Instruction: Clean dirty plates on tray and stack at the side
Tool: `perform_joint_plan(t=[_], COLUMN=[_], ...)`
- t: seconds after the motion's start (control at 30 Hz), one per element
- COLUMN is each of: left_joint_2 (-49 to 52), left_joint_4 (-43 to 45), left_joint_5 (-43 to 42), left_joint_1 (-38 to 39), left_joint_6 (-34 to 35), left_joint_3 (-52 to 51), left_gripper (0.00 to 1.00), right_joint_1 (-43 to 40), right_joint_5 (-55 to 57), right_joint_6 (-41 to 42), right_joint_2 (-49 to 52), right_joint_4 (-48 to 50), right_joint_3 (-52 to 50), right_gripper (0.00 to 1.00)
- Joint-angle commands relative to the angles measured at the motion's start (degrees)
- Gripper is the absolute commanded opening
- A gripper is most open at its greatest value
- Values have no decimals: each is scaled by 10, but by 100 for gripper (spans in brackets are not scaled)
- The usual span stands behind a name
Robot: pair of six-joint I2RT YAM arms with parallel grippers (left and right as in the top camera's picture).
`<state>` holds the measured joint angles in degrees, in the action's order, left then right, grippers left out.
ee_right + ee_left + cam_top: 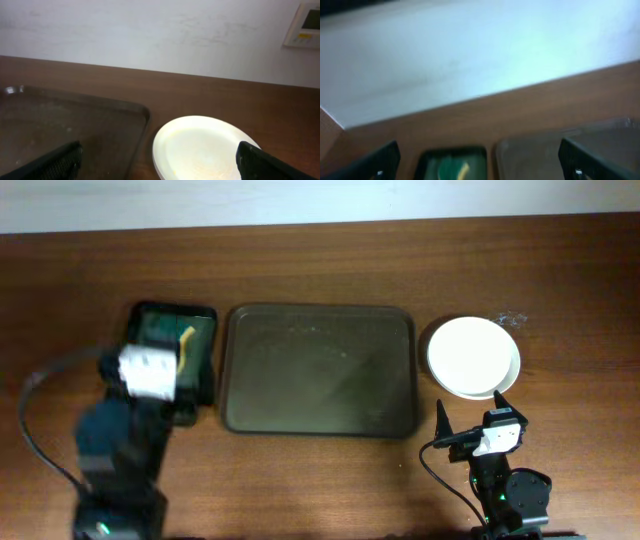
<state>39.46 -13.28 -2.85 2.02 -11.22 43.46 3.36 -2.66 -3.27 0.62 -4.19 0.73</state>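
The dark brown tray (pixel 320 370) lies in the middle of the table and holds no plates. The plates (pixel 473 357) sit stacked to its right; the top one is white, and those under it barely show. In the right wrist view the stack (pixel 200 147) lies between my open right fingers, with faint yellowish marks on top. My right gripper (pixel 477 416) is open and empty, just in front of the stack. My left gripper (pixel 150 345) is open and empty over the small black tray (pixel 200 330); its view is blurred.
The small black tray holds a green-yellow sponge (pixel 175 335), which also shows in the left wrist view (pixel 455 167). The brown tray's corner shows there too (pixel 530 155). A white wall runs behind the table's far edge. A cable trails at the left.
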Motion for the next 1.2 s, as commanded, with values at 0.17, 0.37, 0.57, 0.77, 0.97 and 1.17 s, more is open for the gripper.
perform_joint_plan(t=[0.17,0.37,0.57,0.77,0.97,1.17], left_joint_2=[-271,-376,-392,-392,-392,-392], left_joint_4=[137,134,91,93,93,93], left_joint_5=[-26,-38,-38,-36,-36,-36], left_joint_1=[-23,-26,-26,-26,-26,-26], left_joint_6=[-68,-135,-142,-142,-142,-142], left_joint_3=[-309,-394,-430,-430,-430,-430], left_gripper=[99,99,99,99,99,99], right_joint_1=[-4,-4,-4,-4,-4,-4], right_joint_5=[-5,-5,-5,-5,-5,-5], right_joint_6=[3,3,3,3,3,3], right_joint_2=[-4,-4,-4,-4,-4,-4], right_joint_4=[0,0,0,0,0,0], right_joint_3=[-4,-4,-4,-4,-4,-4], right_gripper=[98,98,98,98,98,98])
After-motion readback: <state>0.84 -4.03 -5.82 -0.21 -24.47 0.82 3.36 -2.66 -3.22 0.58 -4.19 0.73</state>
